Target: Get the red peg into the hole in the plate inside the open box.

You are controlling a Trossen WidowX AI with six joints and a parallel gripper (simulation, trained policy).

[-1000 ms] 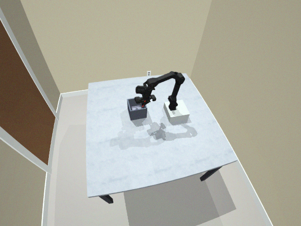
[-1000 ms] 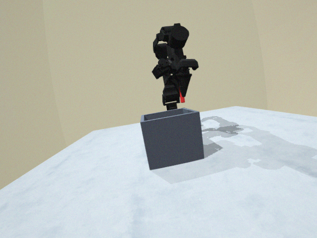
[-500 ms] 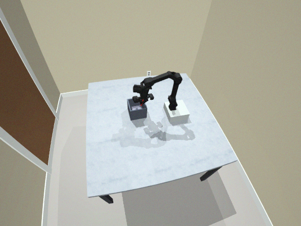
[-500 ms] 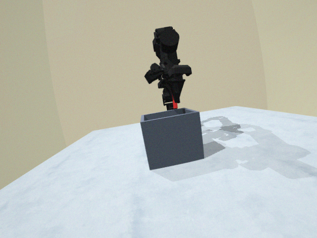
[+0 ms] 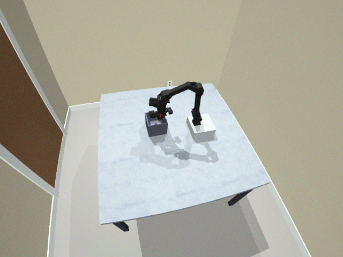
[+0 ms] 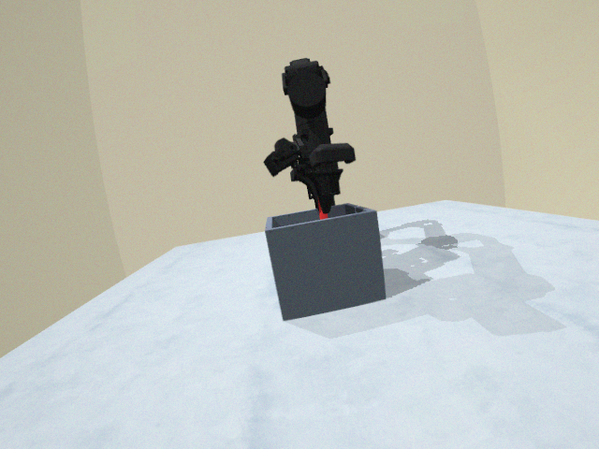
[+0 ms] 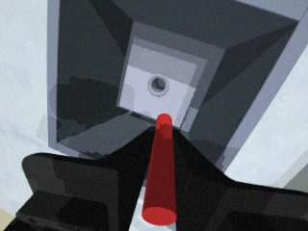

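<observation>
Red peg [image 5: 159, 118] [image 6: 323, 214] [image 7: 160, 178] in hand [image 5: 160, 117] [image 6: 324, 208] [image 7: 163, 133]

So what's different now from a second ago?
The gripper has come down and swung a little toward the far side of the open box from the arm's base. It brought along the red peg, whose lower end now dips behind the rim in the exterior view. Nothing was let go. The box and the white block stayed put.
</observation>
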